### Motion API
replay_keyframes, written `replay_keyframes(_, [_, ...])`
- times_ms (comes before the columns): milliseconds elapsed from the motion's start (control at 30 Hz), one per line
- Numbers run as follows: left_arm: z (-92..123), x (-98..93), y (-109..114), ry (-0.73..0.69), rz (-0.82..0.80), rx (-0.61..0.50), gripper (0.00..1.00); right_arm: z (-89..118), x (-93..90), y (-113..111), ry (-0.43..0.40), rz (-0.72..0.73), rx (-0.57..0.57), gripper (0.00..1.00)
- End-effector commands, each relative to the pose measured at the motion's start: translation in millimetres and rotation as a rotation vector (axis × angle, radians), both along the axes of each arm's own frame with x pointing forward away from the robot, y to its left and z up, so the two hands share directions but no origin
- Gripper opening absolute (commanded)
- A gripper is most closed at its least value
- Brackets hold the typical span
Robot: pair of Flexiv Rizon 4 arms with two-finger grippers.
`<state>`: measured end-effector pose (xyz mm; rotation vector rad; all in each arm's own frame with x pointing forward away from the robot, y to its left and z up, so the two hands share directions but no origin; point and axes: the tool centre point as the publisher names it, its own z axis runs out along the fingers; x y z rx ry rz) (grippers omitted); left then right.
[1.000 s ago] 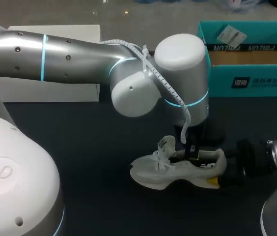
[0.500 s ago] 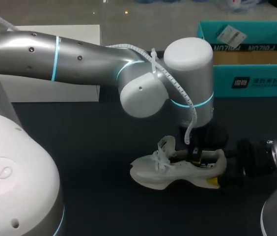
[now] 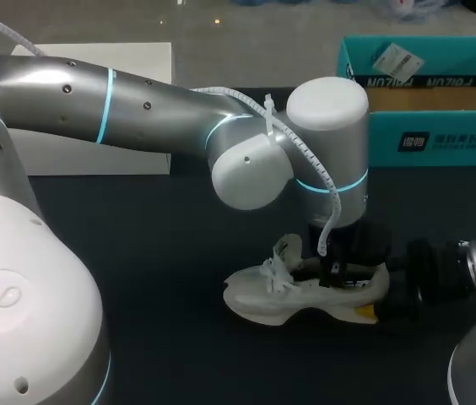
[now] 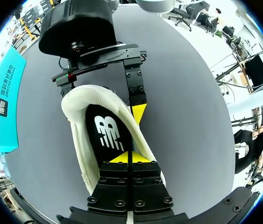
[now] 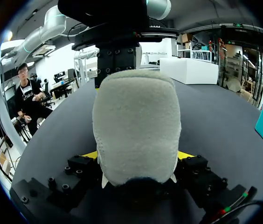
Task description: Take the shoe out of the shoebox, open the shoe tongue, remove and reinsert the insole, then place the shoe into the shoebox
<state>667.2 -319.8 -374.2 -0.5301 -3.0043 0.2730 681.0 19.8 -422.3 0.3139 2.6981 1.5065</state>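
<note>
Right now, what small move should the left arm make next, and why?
Probably part the left gripper slightly and dip to pinch the insole: its tips are shut together just over it, it lies flat inside the shoe, and the right gripper clamps the heel.

Non-task stuff only: dark matte desk [image 3: 162,253], plain surface, reads grey from the left wrist view. One white rectangular block [image 3: 78,159] at the desk's far-left edge in the head view - flat top, only partly visible. The right wrist view shows a white block [image 5: 187,70] far across the desk too, likely the same one.
</note>
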Motion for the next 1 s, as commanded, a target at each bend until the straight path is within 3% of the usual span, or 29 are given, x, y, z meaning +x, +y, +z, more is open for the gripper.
replay_keyframes(33, [-0.3, -3.6, 2.4, 0.007, -0.006, 0.000, 0.00, -0.2, -0.3, 1.3, -0.001, -0.003, -0.003, 0.00])
replay_keyframes(633, [-14.8, -22.1, 7.5, 0.072, 0.010, 0.001, 0.00, -0.2, -0.3, 1.3, -0.001, -0.003, -0.003, 0.00])
replay_keyframes(1000, [-29.9, -1.1, 10.1, 0.057, 0.044, 0.029, 0.00, -0.2, -0.3, 1.3, -0.001, -0.003, -0.003, 0.00])
